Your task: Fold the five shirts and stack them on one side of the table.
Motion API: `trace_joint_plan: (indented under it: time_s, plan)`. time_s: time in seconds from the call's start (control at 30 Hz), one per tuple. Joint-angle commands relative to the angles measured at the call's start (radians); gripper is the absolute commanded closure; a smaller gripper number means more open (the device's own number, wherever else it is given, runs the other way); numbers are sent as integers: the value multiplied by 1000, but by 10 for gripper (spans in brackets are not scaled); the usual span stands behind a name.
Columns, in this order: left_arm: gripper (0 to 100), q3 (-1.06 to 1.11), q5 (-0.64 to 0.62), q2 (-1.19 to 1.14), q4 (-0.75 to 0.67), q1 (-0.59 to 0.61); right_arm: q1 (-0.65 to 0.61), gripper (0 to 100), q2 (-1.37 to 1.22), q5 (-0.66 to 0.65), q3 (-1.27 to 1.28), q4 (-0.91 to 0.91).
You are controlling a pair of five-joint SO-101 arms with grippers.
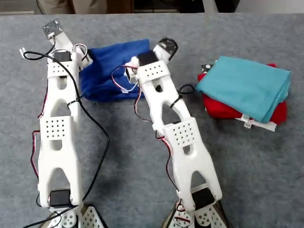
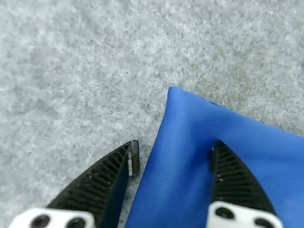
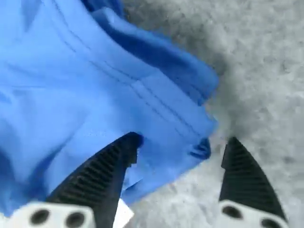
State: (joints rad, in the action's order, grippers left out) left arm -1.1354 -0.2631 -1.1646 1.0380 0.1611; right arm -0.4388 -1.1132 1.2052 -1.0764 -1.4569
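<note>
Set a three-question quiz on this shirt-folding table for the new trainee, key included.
1. True or false: the teal shirt lies on top of the red shirt.
2. Which shirt are the left gripper and the right gripper at? A) white B) blue C) teal
3. Fill in: both grippers' fingers are ____.
Key: 1 true; 2 B, the blue shirt; 3 open.
</note>
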Motion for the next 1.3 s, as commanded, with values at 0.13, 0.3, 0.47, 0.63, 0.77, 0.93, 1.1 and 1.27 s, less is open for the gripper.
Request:
trace_joint_plan:
  time_s: [0.13, 0.3, 0.47, 0.63, 0.77, 0.93, 1.1, 1.27]
  plan:
    - [747, -54, 0, 21, 5, 3, -13, 709, -30, -6, -28, 37]
    - [747, -54, 0, 21, 5, 3, -13, 902, -30, -8, -30, 38]
    - [747, -54, 0, 21, 5, 3, -13, 989, -30, -61, -41, 6]
    - [747, -54, 0, 21, 5, 5, -8, 990, -33, -71, -180, -123]
    - [747, -54, 0, 21, 5, 5, -5, 997, -38, -72, -303, -181]
    - [747, -55, -6, 22, 5, 32, -4, 997, -36, -72, -394, -227]
    - [747, -89, -23, 22, 6, 84, 30, 997, -33, -126, -495, -288]
    - [747, -97, -137, 22, 6, 160, 127, 997, -30, -203, -591, -292]
